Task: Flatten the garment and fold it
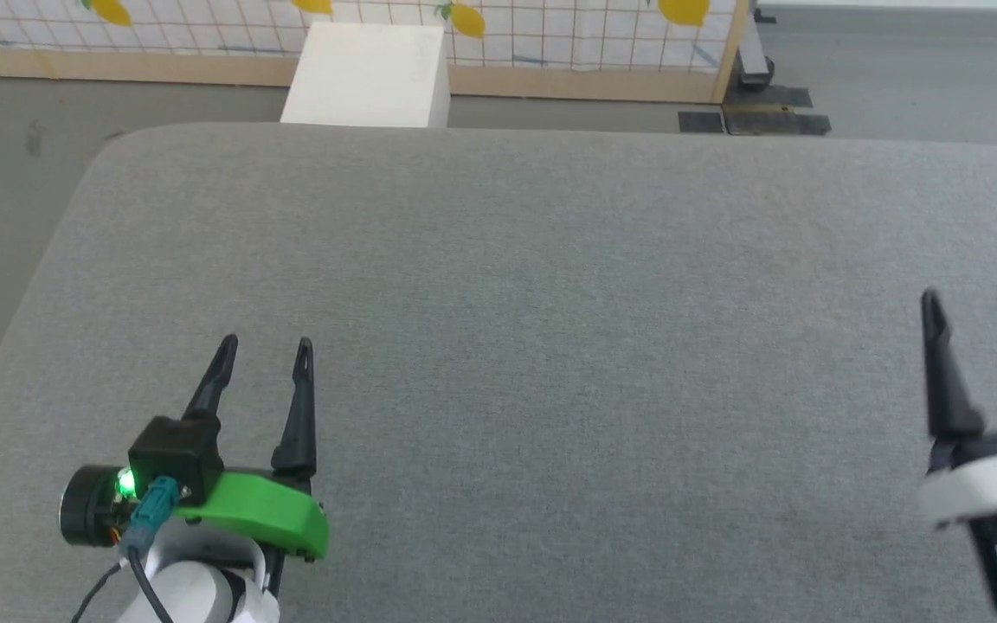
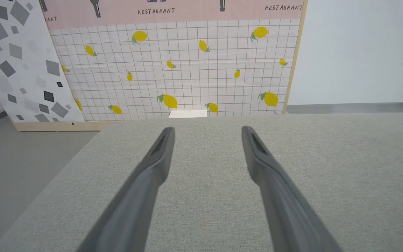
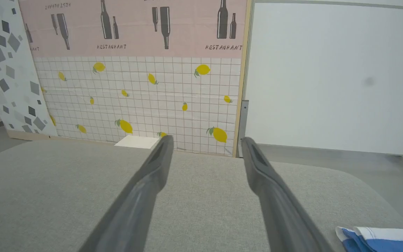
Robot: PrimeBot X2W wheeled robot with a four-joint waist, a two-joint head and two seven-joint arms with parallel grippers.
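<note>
Garment point(image 3: 383, 239), soft blue, folded on woven grey pad point(image 1: 550, 303); L tool point(image 1: 266, 344), R tool point(image 1: 968, 294) released.

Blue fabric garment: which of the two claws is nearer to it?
The right claw; the blue, white-trimmed fabric garment lies beside its fingers in its wrist view.

Bright, even, diffuse light fills every view. The grey worktop point(image 1: 550, 303) carries almost no shadow and no glare. In the head view the right hand point(image 1: 968, 296) looks soft and smeared at the frame edge. In the left wrist view the near fingers point(image 2: 135, 196) blur toward the bottom, while the lemon-print panel point(image 2: 187, 70) stays sharp.
</note>
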